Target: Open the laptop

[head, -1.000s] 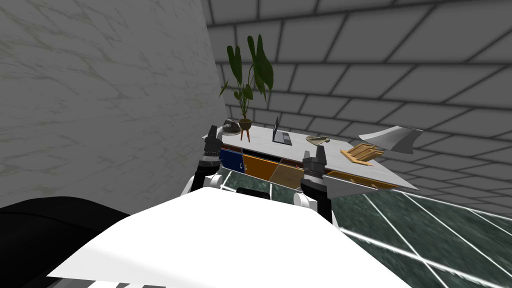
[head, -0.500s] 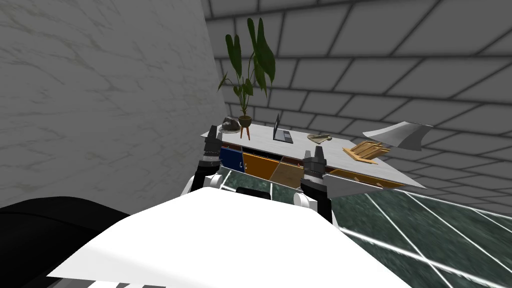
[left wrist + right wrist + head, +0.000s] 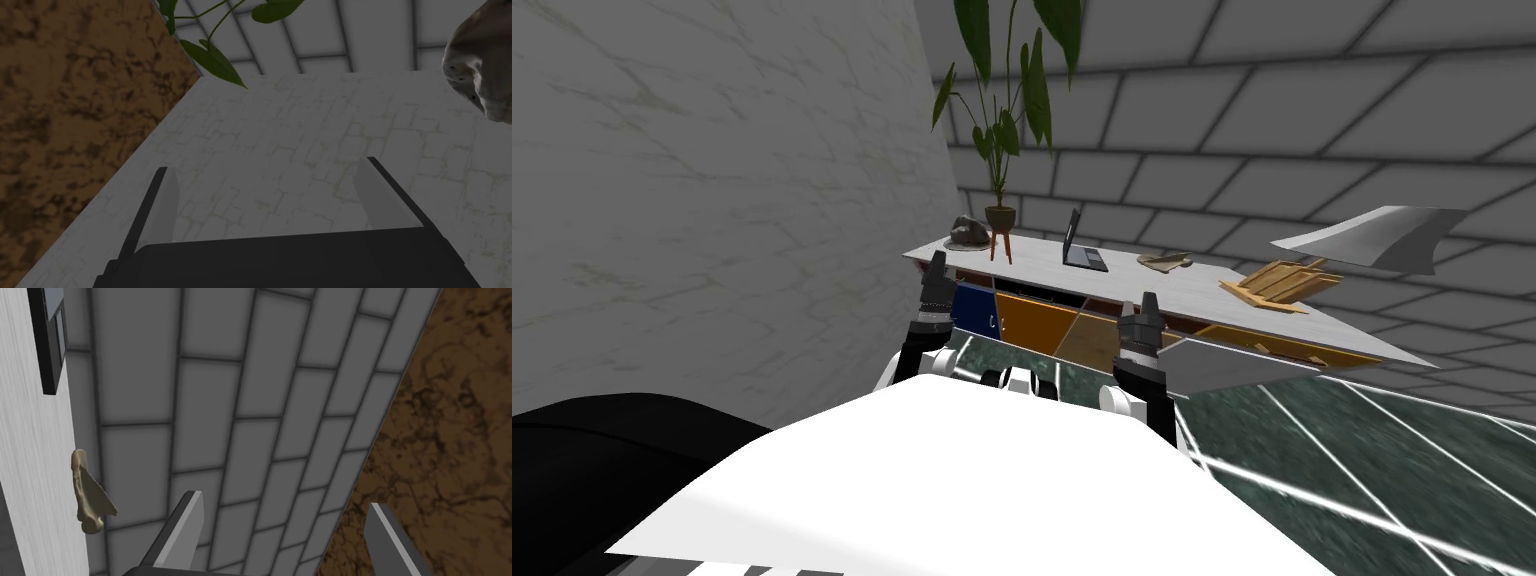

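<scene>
A dark laptop (image 3: 1082, 245) sits on the white top of a long sideboard (image 3: 1132, 288) against the tiled wall, its lid standing upright over the base. The right wrist view catches the laptop's dark edge (image 3: 47, 343) on the white top. My left gripper (image 3: 939, 262) is raised in front of the sideboard's left end, well short of the laptop; its fingers (image 3: 167, 200) stand open around nothing. My right gripper (image 3: 1149, 300) is raised before the sideboard's middle, nearer me than the laptop, and open (image 3: 285, 533) with nothing between its fingers.
On the top stand a potted plant (image 3: 1000, 215), a grey rock on a plate (image 3: 968, 232), a tan lump (image 3: 1164, 262) and a wooden rack (image 3: 1277, 283). A grey slab (image 3: 1377, 240) juts out at the right. A grey drawer front (image 3: 1232, 365) sticks out beside my right arm.
The whole head view has shifted: the sideboard looms larger and the plant runs off the top, so I have moved closer. The right gripper's fingers have stayed open.
</scene>
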Tool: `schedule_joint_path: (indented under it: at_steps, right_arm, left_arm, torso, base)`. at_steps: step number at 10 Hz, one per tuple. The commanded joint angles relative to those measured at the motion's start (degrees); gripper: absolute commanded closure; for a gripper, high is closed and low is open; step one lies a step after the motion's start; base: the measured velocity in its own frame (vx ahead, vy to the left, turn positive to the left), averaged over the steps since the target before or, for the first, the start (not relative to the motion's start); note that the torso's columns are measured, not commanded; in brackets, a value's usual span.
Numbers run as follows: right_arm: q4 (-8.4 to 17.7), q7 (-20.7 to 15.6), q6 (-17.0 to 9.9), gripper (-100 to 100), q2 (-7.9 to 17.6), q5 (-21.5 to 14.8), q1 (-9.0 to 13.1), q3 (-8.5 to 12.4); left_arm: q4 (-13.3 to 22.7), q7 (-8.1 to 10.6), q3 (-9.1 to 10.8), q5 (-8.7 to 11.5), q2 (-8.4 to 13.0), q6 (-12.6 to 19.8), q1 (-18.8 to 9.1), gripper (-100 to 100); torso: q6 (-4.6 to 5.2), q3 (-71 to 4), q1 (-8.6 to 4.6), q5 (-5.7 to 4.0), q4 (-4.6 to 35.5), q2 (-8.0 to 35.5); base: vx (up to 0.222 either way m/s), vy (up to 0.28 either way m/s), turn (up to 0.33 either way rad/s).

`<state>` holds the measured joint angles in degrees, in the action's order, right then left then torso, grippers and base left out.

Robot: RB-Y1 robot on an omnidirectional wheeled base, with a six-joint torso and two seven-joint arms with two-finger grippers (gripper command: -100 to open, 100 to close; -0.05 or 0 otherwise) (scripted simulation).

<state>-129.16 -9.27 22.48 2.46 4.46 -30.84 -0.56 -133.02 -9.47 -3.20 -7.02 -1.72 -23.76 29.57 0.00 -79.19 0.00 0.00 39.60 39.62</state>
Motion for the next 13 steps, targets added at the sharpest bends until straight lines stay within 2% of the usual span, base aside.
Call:
schedule_joint_path:
  at_steps: [1, 3, 6, 7, 9, 10, 12, 13]
  right_arm:
    - [0.17, -1.02, -1.44, -100, 4.0, -0.25, -1.73, 2.39]
    - [0.22, -2.13, -2.83, -100, 7.23, -0.41, -3.4, 4.84]
    - [0.14, -4.41, -5.4, -100, 12.65, -0.58, -6.51, 9.65]
    - [0.14, -4.41, -5.4, -100, 13.19, -0.58, -6.51, 9.65]
    - [-0.01, -6.24, -7.36, -100, 17.17, -0.65, -8.87, 13.42]
    - [-0.01, -6.24, -7.36, -100, 17.69, -0.65, -8.87, 13.42]
    - [-0.19, -8.21, -9.49, -100, 21.83, -0.72, -11.44, 17.4]
    - [-0.19, -8.21, -9.49, -100, 22.41, -0.72, -11.44, 17.51]
  left_arm:
    - [0.02, 0.0, 0.0, 0.0, 0.0, 0.01, 0.0, 0]
    - [0.03, 0.0, -0.01, 0.0, 0.0, 0.01, 0.0, 0]
    - [0.03, 0.0, -0.01, 0.0, 0.0, 0.01, 0.0, 0]
    - [0.03, 0.0, -0.01, 0.0, 0.0, 0.01, 0.0, 0]
    - [0.03, 0.0, 0.0, 0.0, 0.0, 0.01, 0.0, 0]
    - [0.03, 0.0, 0.0, 0.0, 0.0, 0.01, 0.0, 0]
    - [0.03, 0.0, 0.0, 0.0, 0.0, 0.01, 0.01, 0]
    - [0.03, 0.0, -0.01, 0.0, 0.0, 0.01, 0.0, 0]
  torso:
    - [-0.01, -3.93, 0.05, 0.02, 1.89, 1.96]
    - [0.0, -5.31, 0.07, 0.02, 2.62, 2.63]
    - [-0.01, -5.39, 0.02, 0.01, 2.68, 2.65]
    - [0.0, -5.38, 0.03, 0.01, 2.68, 2.68]
    - [-0.01, -5.38, -0.05, -0.01, 2.68, 2.67]
    - [-0.01, -5.38, 0.02, 0.0, 2.68, 2.66]
    - [0.0, -5.39, -0.02, -0.01, 2.68, 2.66]
    - [-0.02, -5.37, 0.04, 0.01, 2.69, 2.69]
  base:
    - [-0.008, 0.038, 0.141]
    - [-0.012, 0.044, 0.129]
    - [-0.011, 0.057, 0.21]
    - [-0.013, 0.042, 0.053]
    - [-0.007, 0.046, 0.165]
    - [-0.003, 0.039, 0.112]
    - [-0.01, 0.043, 0.211]
    - [-0.008, 0.046, 0.116]
